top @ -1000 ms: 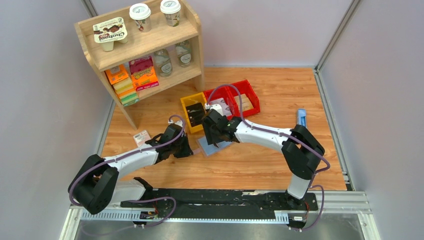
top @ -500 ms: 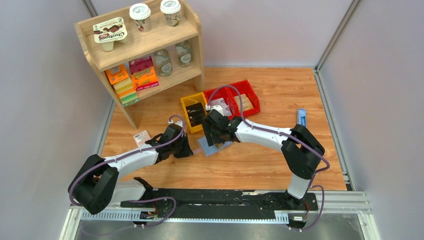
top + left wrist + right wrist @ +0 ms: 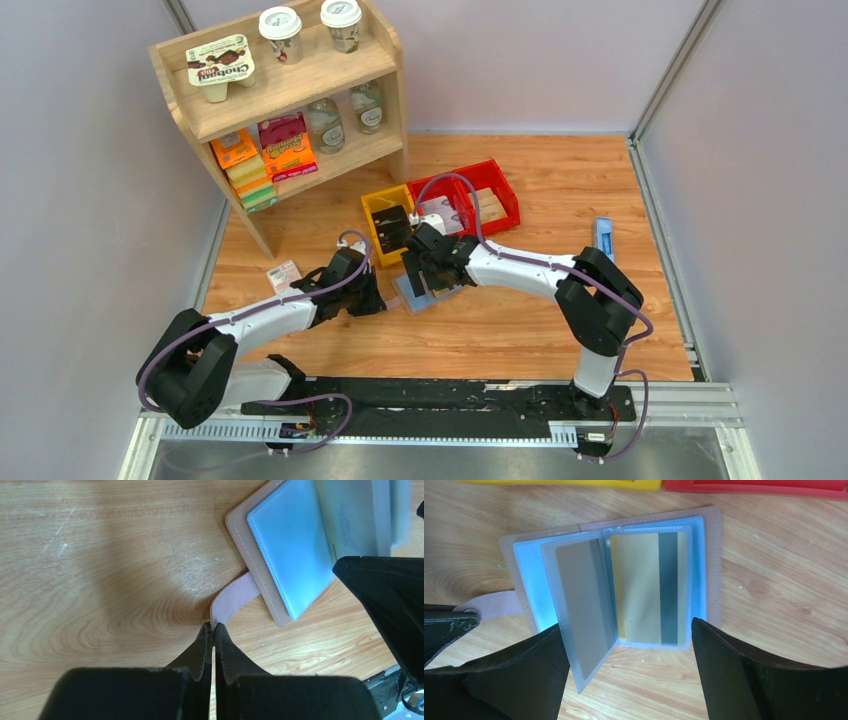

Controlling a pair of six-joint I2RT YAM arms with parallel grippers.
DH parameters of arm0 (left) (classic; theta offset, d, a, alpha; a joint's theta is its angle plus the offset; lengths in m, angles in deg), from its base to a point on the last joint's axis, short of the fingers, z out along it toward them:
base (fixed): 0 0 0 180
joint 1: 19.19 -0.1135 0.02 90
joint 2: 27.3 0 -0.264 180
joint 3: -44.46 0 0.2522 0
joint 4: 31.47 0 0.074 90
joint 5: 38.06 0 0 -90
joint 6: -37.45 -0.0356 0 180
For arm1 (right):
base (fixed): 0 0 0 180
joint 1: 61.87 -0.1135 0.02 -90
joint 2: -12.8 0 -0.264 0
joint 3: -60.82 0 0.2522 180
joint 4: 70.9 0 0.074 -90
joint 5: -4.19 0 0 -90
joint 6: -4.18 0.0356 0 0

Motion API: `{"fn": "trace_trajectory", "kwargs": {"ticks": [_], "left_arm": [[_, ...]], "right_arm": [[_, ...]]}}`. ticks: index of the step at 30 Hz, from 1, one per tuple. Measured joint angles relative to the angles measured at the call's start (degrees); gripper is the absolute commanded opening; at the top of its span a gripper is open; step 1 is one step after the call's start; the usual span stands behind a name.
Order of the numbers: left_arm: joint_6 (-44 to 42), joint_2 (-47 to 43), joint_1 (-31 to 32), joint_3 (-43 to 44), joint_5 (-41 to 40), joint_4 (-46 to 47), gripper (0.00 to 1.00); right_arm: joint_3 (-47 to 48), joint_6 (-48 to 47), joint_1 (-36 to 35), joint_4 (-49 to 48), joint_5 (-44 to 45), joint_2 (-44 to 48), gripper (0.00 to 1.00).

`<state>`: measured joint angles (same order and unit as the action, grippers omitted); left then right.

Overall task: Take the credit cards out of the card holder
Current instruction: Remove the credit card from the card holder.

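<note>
**Open card holder, two cards in its sleeves**

The left tool is pinched together on the card holder's strap. The right tool stands wide apart over the holder, which lies open on the surface. Its clear sleeves hold two credit cards: a gold card lying flat and a grey card in a raised leaf. Beyond, one yellow bin holds something dark. What lies in the two red bins is unclear.
</note>
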<state>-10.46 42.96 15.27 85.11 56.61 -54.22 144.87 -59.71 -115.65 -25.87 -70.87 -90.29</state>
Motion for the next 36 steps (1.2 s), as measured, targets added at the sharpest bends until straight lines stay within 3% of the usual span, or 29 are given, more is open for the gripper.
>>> {"fn": "trace_trajectory", "kwargs": {"ticks": [9, 12, 16, 19, 21, 22, 26, 32, 36], "left_arm": [[0.0, 0.0, 0.0, 0.0, -0.02, -0.02, 0.0], [-0.04, -0.15, 0.02, 0.0, 0.0, -0.15, 0.0], [-0.72, -2.19, 0.0, -0.11, -0.02, -1.6, 0.01], [-1.88, -5.42, 0.0, -0.68, -0.26, -3.26, 0.12], [-2.69, -7.87, 0.0, -0.85, -0.66, -4.52, 0.25], [-2.95, -8.94, 0.0, -0.87, -0.87, -5.07, 0.34], [-3.19, -13.88, 0.0, -0.68, -1.88, -7.04, 0.51], [-0.57, -16.55, 0.0, 2.86, -2.36, -7.48, 0.56], [3.76, -15.54, 0.0, 3.85, -1.38, -2.01, 0.56]], "right_arm": [[-2.01, 1.25, 4.42, 1.29, 3.04, 1.36, 0.89], [-3.63, 1.22, 6.03, 1.11, 2.93, 3.06, 0.82], [-6.4, 0.61, 7.72, -0.72, -0.52, 6.1, 0.63], [-7.69, -0.26, 8.48, -3.1, -4.81, 7.17, 0.52], [-8.31, -0.79, 8.87, -5.03, -7.76, 7.26, 0.44], [-8.59, -1.05, 8.94, -5.75, -8.7, 7.26, 0.43], [-9.62, -1.66, 9.79, -8.79, -14.21, 7.23, 0.38], [-10.67, -2.45, 12.41, -13.44, -20.92, 6.29, 0.36], [-11.17, -2.64, 13.25, -15.76, -23.23, 5.27, 0.34]]}}
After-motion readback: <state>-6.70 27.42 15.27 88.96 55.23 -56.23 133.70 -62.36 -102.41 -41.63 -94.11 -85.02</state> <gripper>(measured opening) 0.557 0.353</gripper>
